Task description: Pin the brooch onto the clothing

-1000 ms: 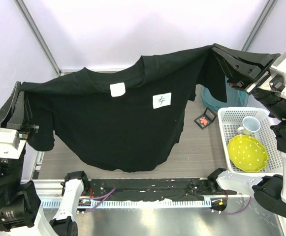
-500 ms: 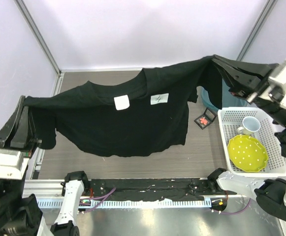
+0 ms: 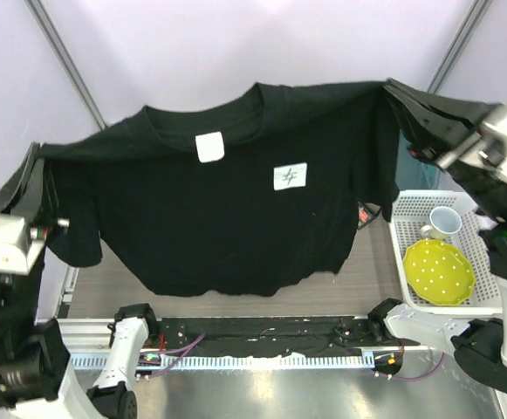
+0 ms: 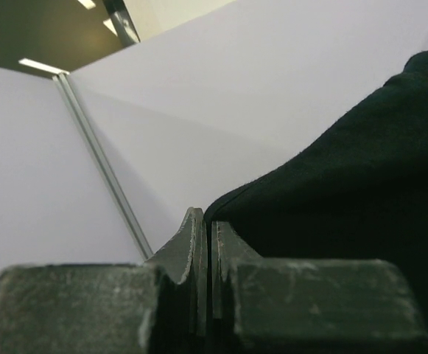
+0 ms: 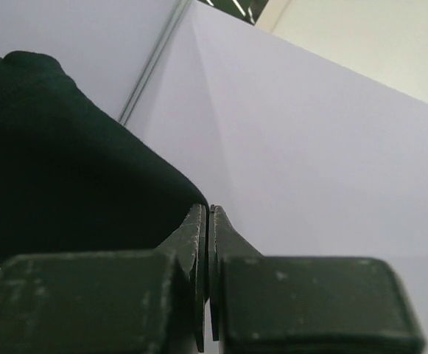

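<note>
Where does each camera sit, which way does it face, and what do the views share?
Top external: above and behind the arms, looking down at the table; shows both arms, with the shirt stretched between left pincer and right pincer.
Left wrist: on the left arm, aimed up past its shut pincer at cloth and wall.
Right wrist: on the right arm, likewise aimed up past its shut pincer.
Shared: all show the shirt.

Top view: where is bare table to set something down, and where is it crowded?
Bare table shows in the strip between the T-shirt hem and the near rail, widest beside the white basket. The right side is crowded: the basket holds a cup and a dotted plate. The hanging shirt hides the rest.
</note>
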Robot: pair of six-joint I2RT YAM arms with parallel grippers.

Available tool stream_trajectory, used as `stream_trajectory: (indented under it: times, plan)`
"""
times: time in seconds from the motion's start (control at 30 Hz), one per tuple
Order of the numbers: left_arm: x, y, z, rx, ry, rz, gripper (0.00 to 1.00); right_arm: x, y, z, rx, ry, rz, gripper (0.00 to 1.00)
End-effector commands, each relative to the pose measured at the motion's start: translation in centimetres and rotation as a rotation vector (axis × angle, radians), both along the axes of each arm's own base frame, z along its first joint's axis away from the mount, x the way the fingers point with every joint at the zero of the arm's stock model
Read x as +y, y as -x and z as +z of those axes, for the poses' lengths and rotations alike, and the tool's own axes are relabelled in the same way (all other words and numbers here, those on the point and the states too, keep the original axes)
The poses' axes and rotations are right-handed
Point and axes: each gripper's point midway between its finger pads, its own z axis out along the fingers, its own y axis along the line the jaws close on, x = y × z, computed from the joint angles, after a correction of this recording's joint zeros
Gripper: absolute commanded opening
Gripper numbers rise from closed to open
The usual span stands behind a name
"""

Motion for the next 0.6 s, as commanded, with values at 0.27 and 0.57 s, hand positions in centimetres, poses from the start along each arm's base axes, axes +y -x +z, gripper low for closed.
stream_trajectory:
  times: [0.27, 0.57]
  plan:
    - [4.5, -24.9, -16.1, 0.531, 0.105, 0.014, 0.0, 3.9, -26.6, -19.5, 0.436, 0.22, -0.331, 0.01]
    - [8.8, -42.3, -39.4, 1.021, 0.142, 0.091, 0.14, 2.5, -42.4, -39.9, 0.879, 0.388, -0.522, 0.8]
